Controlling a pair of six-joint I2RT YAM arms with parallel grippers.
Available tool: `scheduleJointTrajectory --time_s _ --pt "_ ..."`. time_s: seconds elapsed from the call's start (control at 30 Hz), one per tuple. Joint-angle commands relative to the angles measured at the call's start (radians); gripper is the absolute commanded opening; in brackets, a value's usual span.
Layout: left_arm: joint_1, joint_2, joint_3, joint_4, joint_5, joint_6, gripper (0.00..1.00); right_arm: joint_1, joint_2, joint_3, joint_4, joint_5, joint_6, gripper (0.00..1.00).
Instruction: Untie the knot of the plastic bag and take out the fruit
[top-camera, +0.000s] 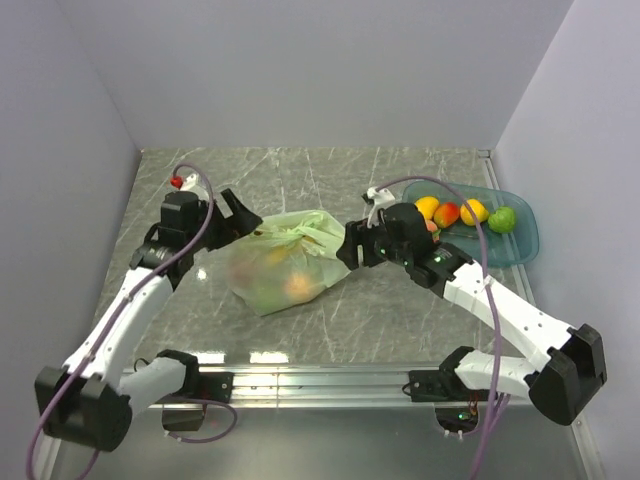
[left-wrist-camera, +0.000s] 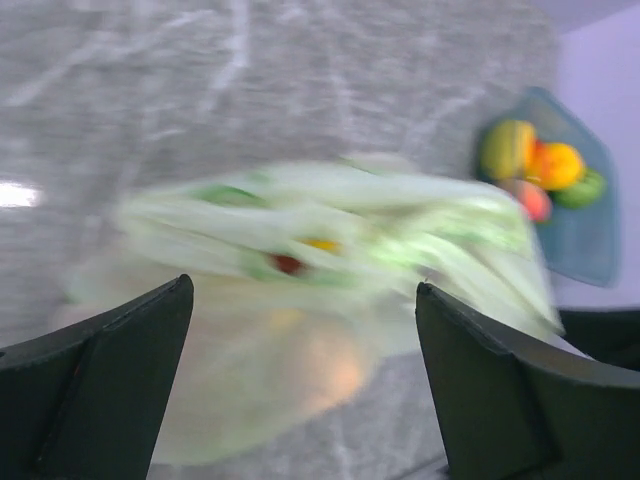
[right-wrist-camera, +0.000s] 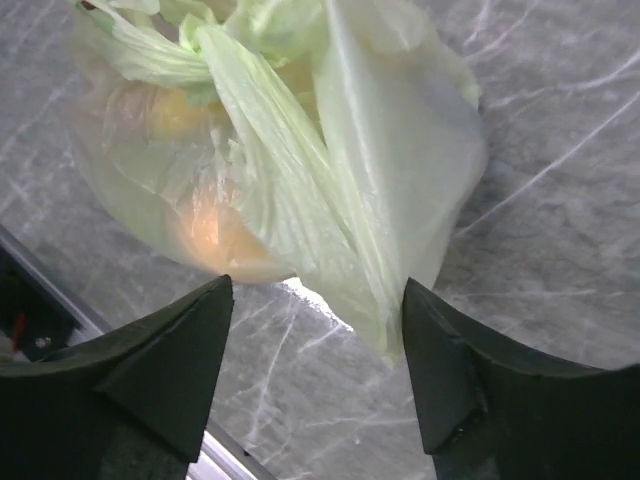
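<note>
Bright even light, left-wrist view perhaps motion-smeared

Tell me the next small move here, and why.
Probably ease the right claw forward and close it on the knot. It and the left claw stand open, holding nothing; the plastic bag lies between them, its top looks bunched, and fruit shows inside.

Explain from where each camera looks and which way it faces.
Top external: above and behind the arm bases, looking down at the table; both arms show, left gripper and right gripper flanking the plastic bag.
Left wrist: on the left arm, facing across the bag toward the blue tray; its two fingers show.
Right wrist: on the right arm, looking down at the bag; its fingers show.
Shared: all see the bag; top and left wrist see the tray.
</note>
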Motion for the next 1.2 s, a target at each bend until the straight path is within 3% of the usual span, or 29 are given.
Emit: scheduleJointTrajectory --time_s 0.0,0.13,0.23,0.4,0.7,0.8,0.9,0.93,0.97,1.03,1.17 --pt "-0.117 -0.103 0.044 -0.066 -0.161 -0.118 0.98 0.045 -0.001 0.149 -0.085 0.137 -0.136 0.76" --pt "-0.214 -0.07 0.021 -0.067 -0.202 -0.2 0.94 0.091 0.071 0.229 -0.102 0.137 -0.265 0.75" --pt "-0.277 0.008 0.047 -0.046 -0.202 -0.241 0.91 0.139 0.158 0.32 -0.119 0.24 -0.347 0.73" --pt "-0.303 0.111 0.071 0.013 -0.268 -0.283 0.89 0.148 0.288 0.401 -0.116 0.18 -0.407 0.71" --pt "-0.309 0.19 0.055 0.048 -0.258 -0.292 0.81 0.148 0.381 0.306 -0.067 0.103 -0.405 0.58" --pt "-0.308 0.211 0.044 0.062 -0.274 -0.291 0.69 0.148 0.392 0.271 -0.034 0.129 -0.391 0.45" --pt "-0.308 0.225 0.044 0.071 -0.277 -0.275 0.41 0.148 0.396 0.253 -0.025 0.136 -0.385 0.32" --pt "-0.308 0.235 0.056 0.062 -0.298 -0.259 0.16 0.147 0.392 0.247 -0.021 0.166 -0.381 0.18" --pt "-0.306 0.243 0.067 0.053 -0.306 -0.245 0.02 0.144 0.378 0.234 -0.019 0.181 -0.374 0.12" --pt "-0.285 0.263 0.11 0.025 -0.332 -0.206 0.01 0.137 0.353 0.219 -0.017 0.226 -0.362 0.0" --pt "-0.166 0.268 0.162 -0.02 -0.315 -0.084 0.01 0.07 0.222 0.133 -0.013 0.264 -0.264 0.0"
